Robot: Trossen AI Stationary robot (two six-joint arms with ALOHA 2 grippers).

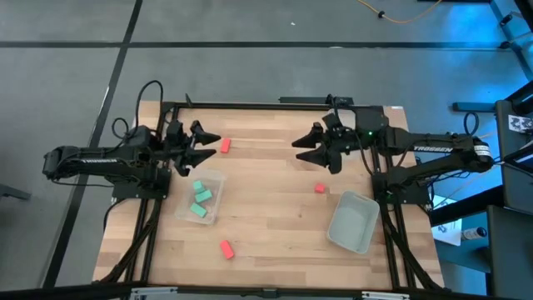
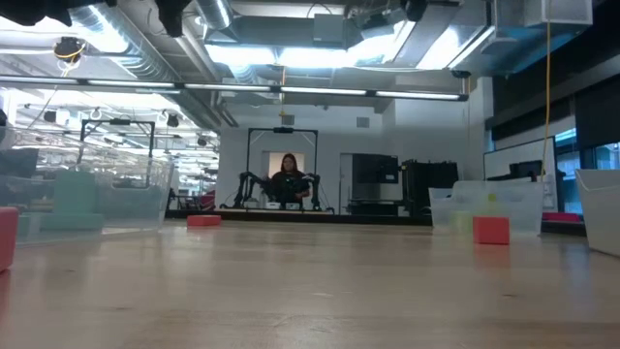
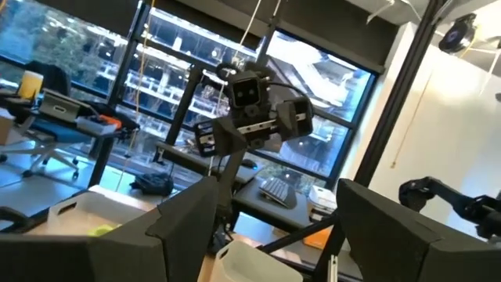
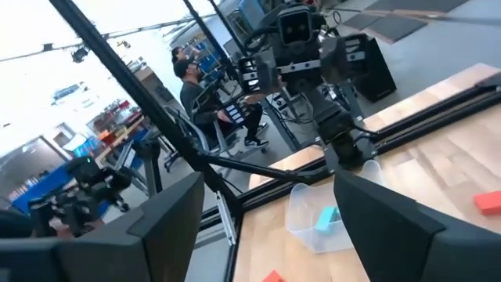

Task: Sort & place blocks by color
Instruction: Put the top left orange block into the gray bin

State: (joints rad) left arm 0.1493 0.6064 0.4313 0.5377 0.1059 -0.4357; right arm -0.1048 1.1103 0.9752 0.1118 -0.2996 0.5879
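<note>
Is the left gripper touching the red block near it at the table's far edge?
Apart. The high view shows bare wood between the left gripper and the red block.

The desk (image 1: 275, 208) is pale wood with a light plank grain. Both arms are black; the left tool (image 1: 202, 142) and right tool (image 1: 306, 147) are black too. Just beside the left tool lies a red-pink block (image 1: 225, 145), and near it a clear tub (image 1: 218, 179) holds three teal-green blocks (image 1: 200, 198). Near the right tool sit another red-pink block (image 1: 320, 188) and a pale grey-green opaque tub (image 1: 352, 222). A third red-pink block (image 1: 226, 248) lies well apart from both tools.
</note>
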